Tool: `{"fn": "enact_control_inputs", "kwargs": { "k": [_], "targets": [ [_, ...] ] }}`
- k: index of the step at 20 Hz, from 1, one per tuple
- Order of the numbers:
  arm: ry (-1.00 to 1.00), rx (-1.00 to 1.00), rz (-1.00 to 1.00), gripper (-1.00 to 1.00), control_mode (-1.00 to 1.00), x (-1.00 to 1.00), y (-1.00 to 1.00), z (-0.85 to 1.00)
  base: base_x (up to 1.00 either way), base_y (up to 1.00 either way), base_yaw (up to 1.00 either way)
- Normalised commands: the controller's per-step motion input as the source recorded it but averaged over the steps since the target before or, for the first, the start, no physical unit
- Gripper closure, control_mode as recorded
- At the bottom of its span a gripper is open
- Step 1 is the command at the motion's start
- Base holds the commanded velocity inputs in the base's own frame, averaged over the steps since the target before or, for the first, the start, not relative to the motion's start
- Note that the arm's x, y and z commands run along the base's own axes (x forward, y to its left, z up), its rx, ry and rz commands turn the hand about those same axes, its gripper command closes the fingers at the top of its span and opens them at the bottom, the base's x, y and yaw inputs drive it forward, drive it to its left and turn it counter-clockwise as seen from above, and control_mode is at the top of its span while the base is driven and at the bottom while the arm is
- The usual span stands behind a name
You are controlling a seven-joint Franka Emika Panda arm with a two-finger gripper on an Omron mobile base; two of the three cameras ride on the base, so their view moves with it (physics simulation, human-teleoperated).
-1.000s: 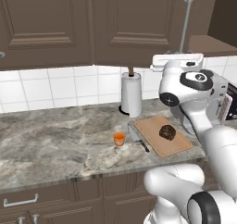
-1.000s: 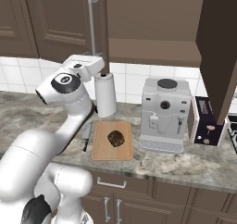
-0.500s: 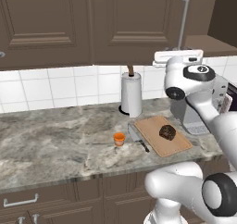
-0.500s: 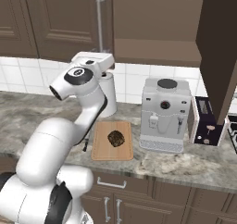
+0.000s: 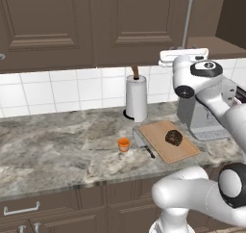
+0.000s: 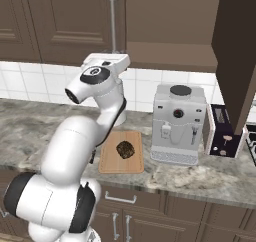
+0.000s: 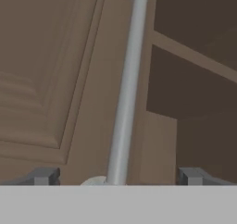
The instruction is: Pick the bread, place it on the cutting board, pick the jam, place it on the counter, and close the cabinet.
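Note:
The dark lumpy bread point(image 5: 174, 137) point(image 6: 125, 149) lies on the wooden cutting board point(image 5: 185, 153) point(image 6: 111, 163). To the board's left, the small orange jam point(image 5: 124, 144) stands on the marbled counter point(image 5: 57, 150). My white hand point(image 5: 185, 57) point(image 6: 107, 62) is raised to the dark cabinet point(image 5: 120, 25), just below its silver bar handle point(image 5: 186, 15) point(image 6: 114, 21). In the hand view my gripper point(image 7: 118, 177) is open, and the handle point(image 7: 127, 93) runs up between its fingertips point(image 7: 44, 176). The door panel is to the handle's left, open shelves point(image 7: 194, 79) to its right.
A paper towel roll point(image 5: 136, 98) stands at the tiled wall behind the board. A knife point(image 5: 144, 145) lies between jam and board. A coffee machine point(image 6: 177, 123) and a toaster point(image 6: 222, 136) stand to the right. Another cabinet door point(image 6: 237, 51) hangs open at right.
The arm has turned and the hand has shifted a little up and right, along with the cabinet handle. Bread, jam and board have stayed put.

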Motion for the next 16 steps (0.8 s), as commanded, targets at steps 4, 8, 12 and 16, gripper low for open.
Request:
{"fn": "enact_control_inputs", "kwargs": {
  "k": [4, 8, 12, 16],
  "targets": [
    [0.00, 0.00, 0.05, -1.00, -1.00, 0.32, -0.11, 0.00, 0.00, 0.00, 0.00],
    [0.00, 0.00, 0.05, -1.00, -1.00, 0.31, -0.11, 0.00, 0.00, 0.00, 0.00],
    [0.00, 0.00, 0.06, -1.00, -1.00, 0.31, -0.11, 0.00, 0.00, 0.00, 0.00],
    [0.00, 0.00, 0.05, -1.00, -1.00, 0.30, -0.10, 0.00, 0.00, 0.00, 0.00]
  ]
}}
